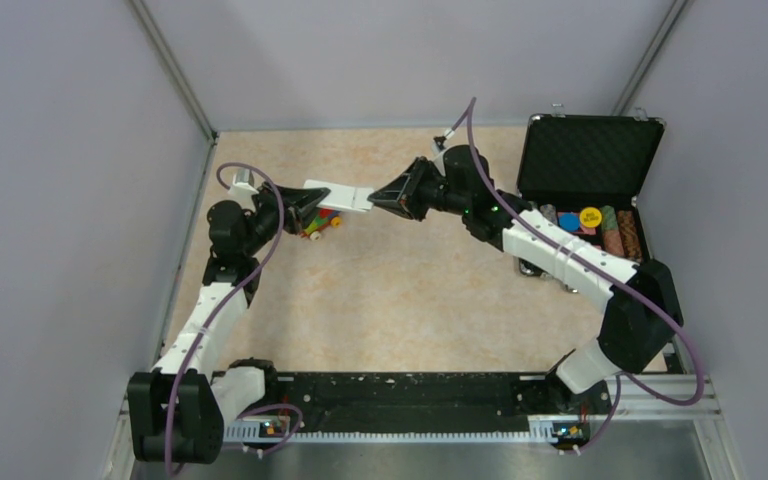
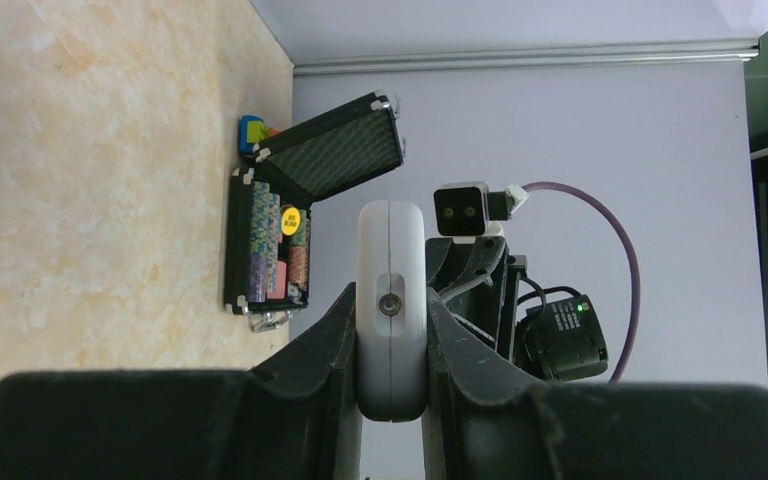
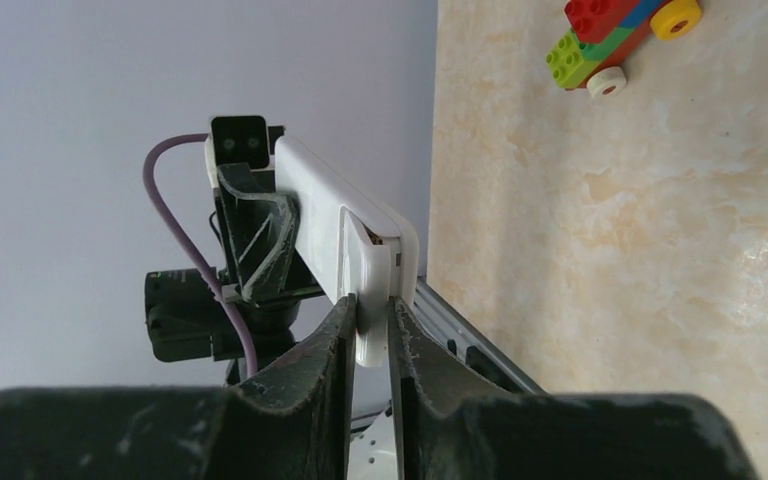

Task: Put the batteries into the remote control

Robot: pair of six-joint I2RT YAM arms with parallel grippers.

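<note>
1. Over the table (image 1: 410, 290), the remote control (image 1: 338, 196) hangs in the air, bridged between both arms.
2. The left gripper (image 2: 391, 318) clamps one end; it should hold rigid.
3. The right gripper (image 3: 370, 325) pinches the opposite end's thin lip, probably the cover; pull it straight along the body, no twisting.
4. The batteries are not visible.

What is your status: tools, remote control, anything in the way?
Left tool shut on remote control. Right tool shut on its other end. Batteries unseen. Toy train near left tool.

Evenly, diffusely lit; only faint soft shadows on table (image 1: 410, 300). Sharp at distance in wrist views, blurred and dark along bottom.
</note>
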